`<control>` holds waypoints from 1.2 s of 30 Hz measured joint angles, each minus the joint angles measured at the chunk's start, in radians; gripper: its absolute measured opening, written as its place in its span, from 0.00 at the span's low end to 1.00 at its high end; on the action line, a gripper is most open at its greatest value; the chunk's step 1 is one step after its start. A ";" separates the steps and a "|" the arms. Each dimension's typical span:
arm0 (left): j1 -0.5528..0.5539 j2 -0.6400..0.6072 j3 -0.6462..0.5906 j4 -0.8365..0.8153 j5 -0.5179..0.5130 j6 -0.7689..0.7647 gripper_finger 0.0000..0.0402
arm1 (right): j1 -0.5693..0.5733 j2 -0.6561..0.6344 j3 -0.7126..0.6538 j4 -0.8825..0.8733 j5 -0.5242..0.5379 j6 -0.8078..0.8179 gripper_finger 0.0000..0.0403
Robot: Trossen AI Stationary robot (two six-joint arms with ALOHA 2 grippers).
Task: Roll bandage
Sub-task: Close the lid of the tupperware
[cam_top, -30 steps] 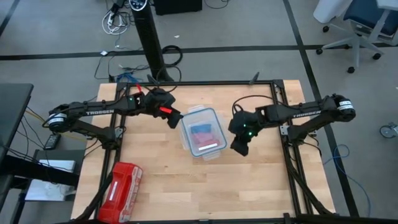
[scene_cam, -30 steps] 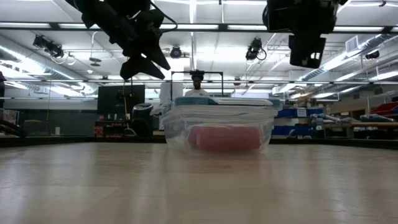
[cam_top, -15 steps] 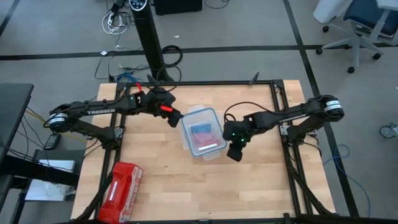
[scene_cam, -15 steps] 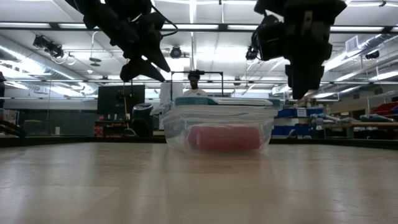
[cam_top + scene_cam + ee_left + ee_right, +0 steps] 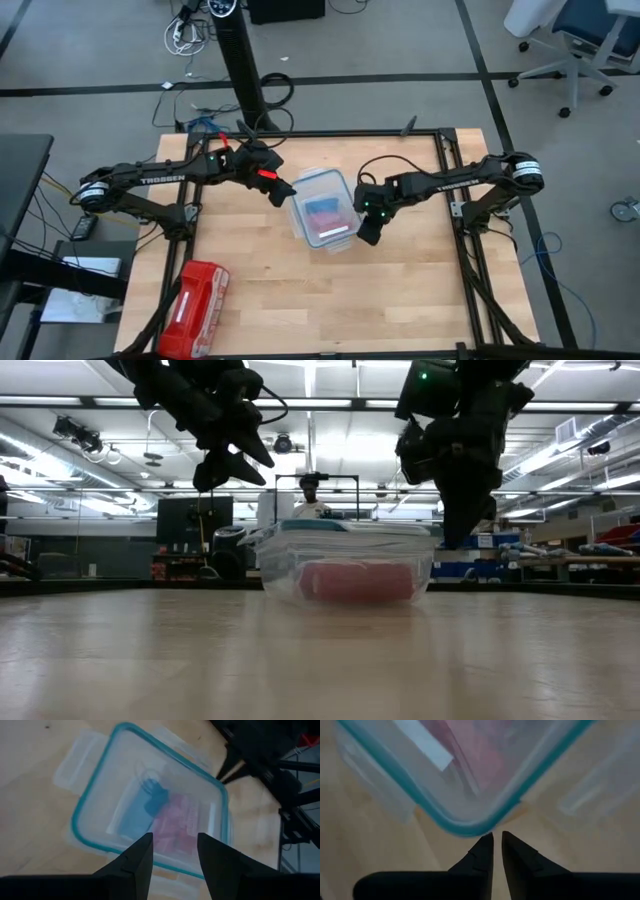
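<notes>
At the tabletop's (image 5: 250, 300) far left, near seven o'clock, a red pack (image 5: 193, 308) is seen lying flat. Farther right, the left hand (image 5: 283, 192) is held above the ten o'clock corner of a lidded clear container (image 5: 322, 211), its fingers spread and nothing between them. The bandage (image 5: 150, 802) is seen through the lid as a blue shape inside the container, beside pink-red rolls (image 5: 357, 581). At the container's four o'clock corner the right hand (image 5: 496, 851) is placed low, its fingers nearly pressed together with only a thin gap, and nothing is pinched. The step in hand is judged to be the opening of the lid; it would be done well if a latch tab were lifted at that corner while the container is steadied from the other side, so that it is not dragged. Whether the bandage is rolled or flat cannot be made out through the lid.
</notes>
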 joint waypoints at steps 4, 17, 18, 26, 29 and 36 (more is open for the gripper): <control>0.000 0.000 0.000 0.000 0.013 -0.001 0.39 | -0.052 0.000 0.000 -0.003 0.000 -0.056 0.08; 0.000 0.000 0.000 0.014 0.108 0.102 0.39 | -0.117 -0.059 0.000 -0.069 0.010 -0.141 0.06; 0.000 0.000 0.000 0.023 0.112 0.117 0.39 | -0.125 -0.059 0.000 -0.063 0.017 -0.154 0.05; 0.000 0.022 0.000 0.053 0.107 0.185 0.39 | -0.224 -0.059 0.000 0.026 0.021 -0.178 0.05; 0.000 0.041 0.000 0.060 0.123 0.182 0.39 | -0.251 -0.065 0.005 -0.036 -0.058 -0.133 0.05; 0.000 0.087 0.000 0.061 0.071 0.178 0.39 | -0.198 -0.109 0.082 -0.002 -0.119 -0.179 0.05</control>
